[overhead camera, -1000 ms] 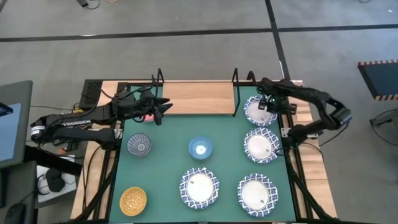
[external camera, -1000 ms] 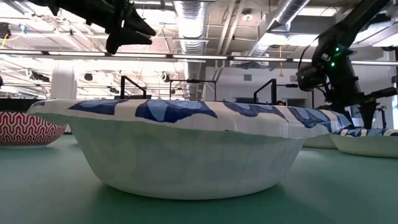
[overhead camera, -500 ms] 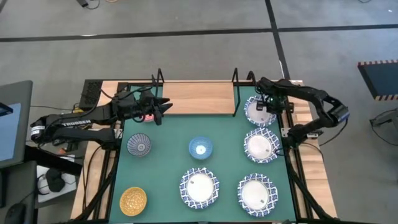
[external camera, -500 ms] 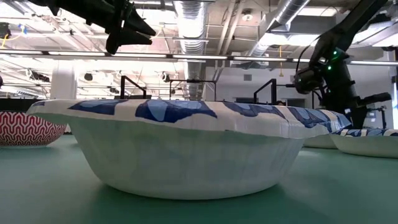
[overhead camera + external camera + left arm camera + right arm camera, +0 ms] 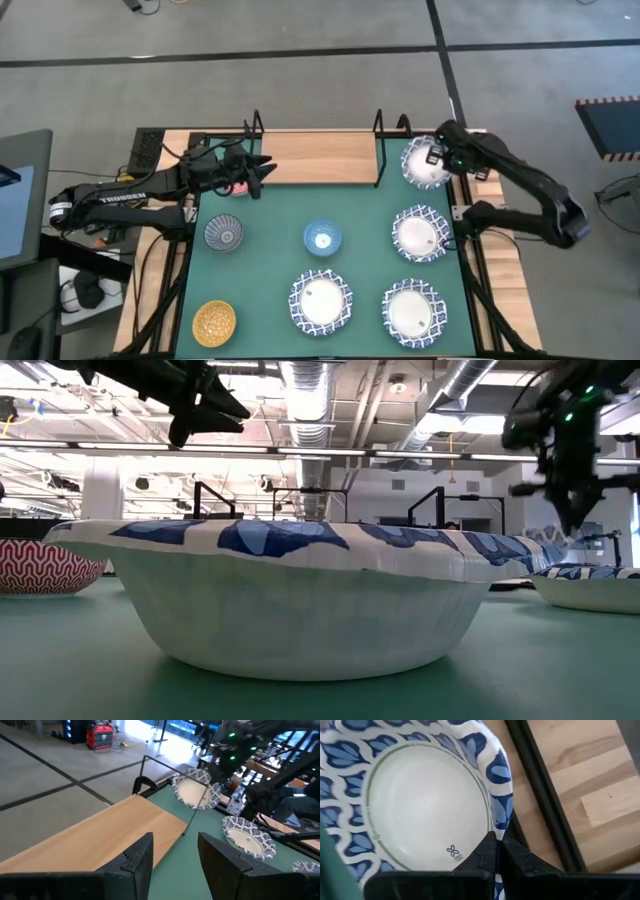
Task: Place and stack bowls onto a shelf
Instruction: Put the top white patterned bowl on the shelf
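The light-wood shelf [image 5: 315, 157] stands on its black wire frame at the far edge of the green mat [image 5: 270, 270]. My right gripper [image 5: 442, 158] is shut on a white, blue-rimmed bowl [image 5: 423, 165] just right of the shelf; the left wrist view shows this bowl [image 5: 196, 792] tilted. My left gripper [image 5: 262, 172] hovers open over the shelf's left end and touches nothing. Three more white bowls [image 5: 420, 232] [image 5: 321, 301] [image 5: 412, 310], a grey-blue one [image 5: 224, 233], a light blue one [image 5: 322, 238] and a golden-yellow one [image 5: 214, 321] rest on the mat. The red bowl [image 5: 40, 565] sits under my left arm. My right gripper pinches the white bowl's blue-patterned rim [image 5: 501, 820] between its two fingers [image 5: 487, 852], one on the inner face and one on the outer. It comes at the rim on the bowl's right side, from above. The bowl hangs tilted, clear of the mat.
Black upright wires [image 5: 379, 150] of the frame rise at the shelf's right end, close to the held bowl. In the low view the nearest white bowl [image 5: 300, 600] fills the foreground. The bare wooden table edge [image 5: 495, 260] runs along the mat's right side.
My right gripper has shut on the rim of the far-right white bowl and risen, moving a little toward the far edge. The bowl has come up off the mat and tipped.
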`<state>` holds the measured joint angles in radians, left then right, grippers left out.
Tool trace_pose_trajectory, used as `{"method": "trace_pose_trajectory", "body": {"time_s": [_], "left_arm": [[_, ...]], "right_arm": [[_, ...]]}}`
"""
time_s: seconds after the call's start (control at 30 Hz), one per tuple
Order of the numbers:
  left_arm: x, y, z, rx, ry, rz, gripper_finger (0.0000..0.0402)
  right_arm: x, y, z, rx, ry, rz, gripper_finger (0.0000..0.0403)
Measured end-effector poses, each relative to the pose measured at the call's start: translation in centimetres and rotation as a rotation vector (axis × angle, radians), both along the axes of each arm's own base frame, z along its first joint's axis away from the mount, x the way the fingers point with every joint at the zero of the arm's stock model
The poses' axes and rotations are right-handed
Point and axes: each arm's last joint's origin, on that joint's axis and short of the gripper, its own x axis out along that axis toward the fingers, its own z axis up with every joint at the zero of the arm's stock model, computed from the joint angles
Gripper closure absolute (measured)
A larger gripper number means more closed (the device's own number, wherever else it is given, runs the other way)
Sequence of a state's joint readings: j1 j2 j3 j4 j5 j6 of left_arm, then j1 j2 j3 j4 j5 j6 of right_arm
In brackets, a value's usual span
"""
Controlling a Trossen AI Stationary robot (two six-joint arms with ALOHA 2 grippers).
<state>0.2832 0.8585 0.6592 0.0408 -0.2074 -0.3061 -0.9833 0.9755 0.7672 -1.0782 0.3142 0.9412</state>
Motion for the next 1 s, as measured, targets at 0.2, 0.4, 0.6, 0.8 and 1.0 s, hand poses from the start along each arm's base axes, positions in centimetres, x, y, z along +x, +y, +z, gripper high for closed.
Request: {"method": "trace_pose_trajectory", "body": {"time_s": [0.2, 0.4, 0.6, 0.8, 1.0], "left_arm": [[0.0, 0.1, 0.5, 0.052, -0.030, 0.012, 0.0262], [0.0, 0.1, 0.8, 0.082, -0.050, 0.027, 0.0262], [0.0, 0.1, 0.8, 0.086, -0.049, 0.027, 0.0262], [0.0, 0.1, 0.8, 0.092, -0.045, 0.026, 0.0262], [0.0, 0.1, 0.8, 0.098, -0.040, 0.025, 0.0262]], "right_arm": [[-0.9, 1.4, 4.3, -0.255, -0.139, -0.011, 0.0375], [-0.3, 1.9, 9.3, -0.563, -0.345, 0.063, 0.0372], [2.8, 1.2, 12.5, -0.735, -0.543, 0.183, 0.0375], [9.2, 0.1, 12.6, -0.707, -0.631, 0.348, 0.0374], [15.9, -0.5, 10.9, -0.599, -0.567, 0.500, 0.0374]]}}
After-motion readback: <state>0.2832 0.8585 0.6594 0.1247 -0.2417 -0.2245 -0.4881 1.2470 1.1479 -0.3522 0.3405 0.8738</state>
